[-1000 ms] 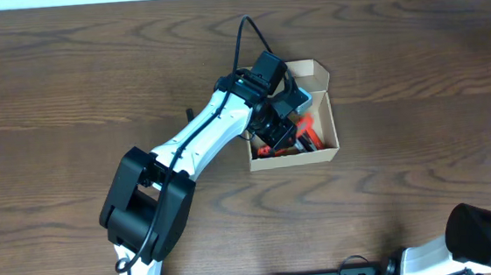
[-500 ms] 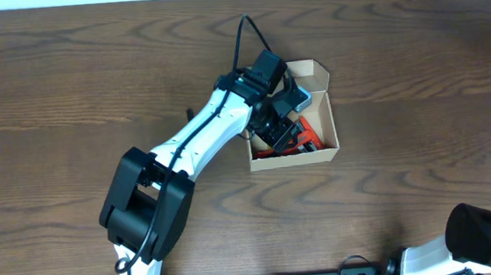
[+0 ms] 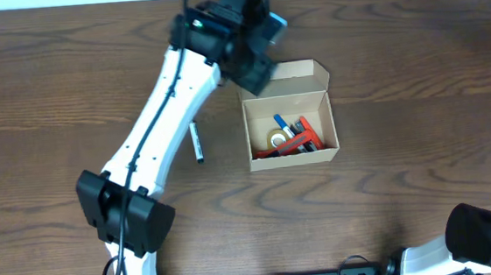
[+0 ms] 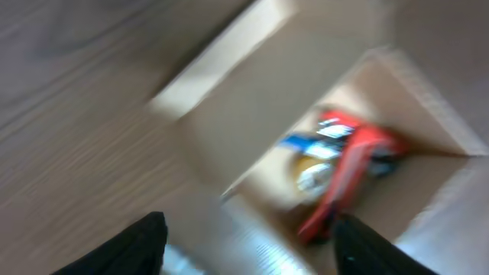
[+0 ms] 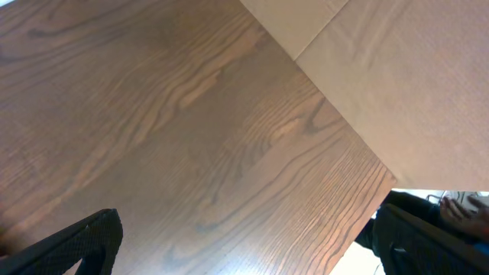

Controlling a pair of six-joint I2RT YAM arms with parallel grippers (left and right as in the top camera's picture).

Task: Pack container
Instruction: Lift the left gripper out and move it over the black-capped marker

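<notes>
Wooden table (image 3: 408, 195), left pincer (image 4: 248, 223) lifted clear of container (image 3: 296, 160), wide and empty, right pincer (image 5: 248, 241) wide

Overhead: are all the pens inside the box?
No, one black pen lies on the table, left of the container.

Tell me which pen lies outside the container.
The black pen on the table, left of the container; the others, like the blue one, lie inside it.
</notes>
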